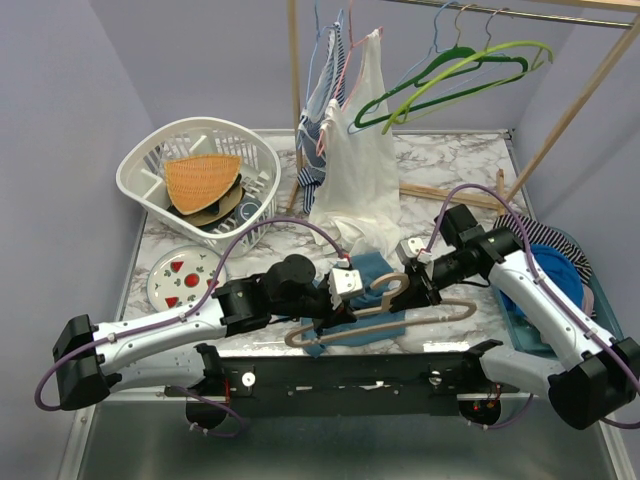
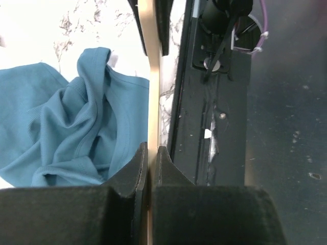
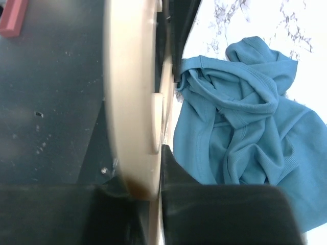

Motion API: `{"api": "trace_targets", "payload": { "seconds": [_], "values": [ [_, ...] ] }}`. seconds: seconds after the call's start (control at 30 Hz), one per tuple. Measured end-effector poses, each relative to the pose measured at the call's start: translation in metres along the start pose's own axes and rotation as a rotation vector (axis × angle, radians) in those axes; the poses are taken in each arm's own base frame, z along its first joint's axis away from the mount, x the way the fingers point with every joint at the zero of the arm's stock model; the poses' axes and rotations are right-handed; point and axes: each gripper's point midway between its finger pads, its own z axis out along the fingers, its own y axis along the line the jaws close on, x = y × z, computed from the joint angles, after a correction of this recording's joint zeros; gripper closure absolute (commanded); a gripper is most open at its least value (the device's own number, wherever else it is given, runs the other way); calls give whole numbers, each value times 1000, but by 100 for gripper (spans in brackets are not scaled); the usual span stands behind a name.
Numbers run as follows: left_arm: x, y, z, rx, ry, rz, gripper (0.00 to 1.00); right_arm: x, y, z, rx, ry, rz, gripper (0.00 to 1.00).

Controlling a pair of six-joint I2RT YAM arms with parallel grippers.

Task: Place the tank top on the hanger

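Left gripper (image 1: 343, 303) clamps the hanger (image 1: 445, 314), lying nine-to-three — tank top (image 1: 372, 268) bunched right beneath — right gripper (image 1: 418, 282), can't tell its grip

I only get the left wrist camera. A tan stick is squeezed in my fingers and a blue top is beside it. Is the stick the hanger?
Observer: Yes. From above it's the whole hanger, and the left fingers pinch one arm of it.
Operator: Is the other arm helping?
Observer: Yes. The right fingers have the hanger between them, close to its hook.
Operator: Is the top on it yet?
Observer: No. The top lies crumpled on the table, partly under the hanger, with no strap over it.
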Motion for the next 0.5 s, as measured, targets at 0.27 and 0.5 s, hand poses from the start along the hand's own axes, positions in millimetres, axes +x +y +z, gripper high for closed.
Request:
{"api": "trace_targets", "payload": {
  "seconds": [0.27, 0.5],
  "values": [
    [-4, 4, -3, -45, -32, -43, 35, -4, -6, -4, 42, 22, -18, 100],
    [-31, 35, -47, -264, -210, -89, 7, 4, -4, -24, 169, 90, 33, 100]
  ]
}}
